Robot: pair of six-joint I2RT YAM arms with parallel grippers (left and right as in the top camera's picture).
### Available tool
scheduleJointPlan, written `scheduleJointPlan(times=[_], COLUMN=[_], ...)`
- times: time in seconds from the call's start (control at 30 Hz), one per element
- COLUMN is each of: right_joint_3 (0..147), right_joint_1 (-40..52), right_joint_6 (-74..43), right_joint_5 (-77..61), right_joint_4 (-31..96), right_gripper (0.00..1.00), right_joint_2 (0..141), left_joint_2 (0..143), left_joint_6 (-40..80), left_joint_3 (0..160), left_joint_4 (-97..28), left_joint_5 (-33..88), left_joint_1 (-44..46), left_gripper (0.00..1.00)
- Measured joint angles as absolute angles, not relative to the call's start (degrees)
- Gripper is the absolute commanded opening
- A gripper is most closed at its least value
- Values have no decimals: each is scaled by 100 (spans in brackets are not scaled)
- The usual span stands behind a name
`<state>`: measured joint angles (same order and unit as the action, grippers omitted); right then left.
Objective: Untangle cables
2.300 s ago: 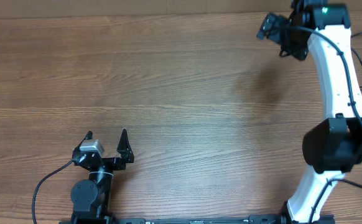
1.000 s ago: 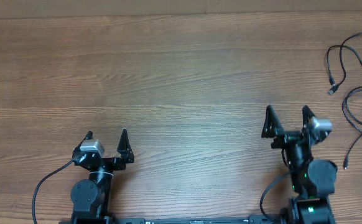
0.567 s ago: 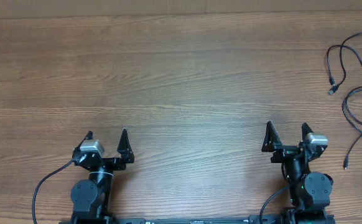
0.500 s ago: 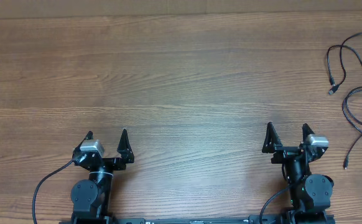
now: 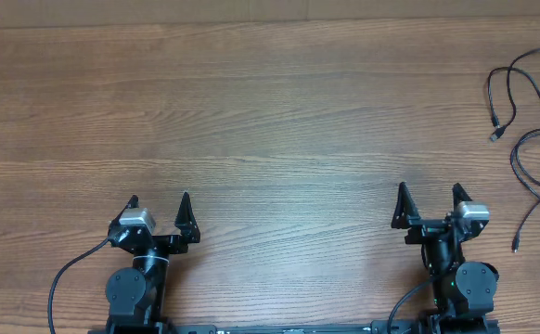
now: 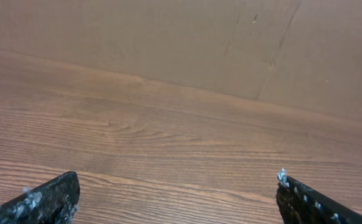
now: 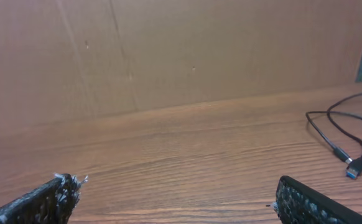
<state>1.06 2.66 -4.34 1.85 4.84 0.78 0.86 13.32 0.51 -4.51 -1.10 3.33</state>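
Thin black cables (image 5: 530,139) lie in loose loops at the table's far right edge, with small plugs at their ends. One cable with a blue-tipped plug (image 7: 354,167) shows at the right of the right wrist view. My left gripper (image 5: 159,199) is open and empty near the front left. My right gripper (image 5: 429,192) is open and empty near the front right, well short of the cables. In the left wrist view my left gripper (image 6: 178,186) shows only bare wood between its fingers. The right gripper (image 7: 178,186) is also empty there.
A brown cardboard wall (image 7: 168,50) stands along the table's far edge. The wooden table (image 5: 270,121) stretches between the arms. A thick black arm cable (image 5: 61,278) loops by the left base.
The right arm has drawn back from the far right corner to its base at the front right, leaving the cables lying at the right edge. The left arm has not moved.
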Motion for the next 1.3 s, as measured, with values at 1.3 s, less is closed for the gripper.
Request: scheduleJointPlan(times=[1.3], right_joint_3=[106], right_joint_1=[266], right_joint_6=[-228], right_joint_5=[150], right_joint_4=[513], right_gripper=[100], right_joint_2=[78], left_joint_2=[86], left_joint_6=[1332], left_joint_3=[51], left_joint_4=[-451], left_joint_5=[-110], left_joint_1=[331], left_gripper=[99])
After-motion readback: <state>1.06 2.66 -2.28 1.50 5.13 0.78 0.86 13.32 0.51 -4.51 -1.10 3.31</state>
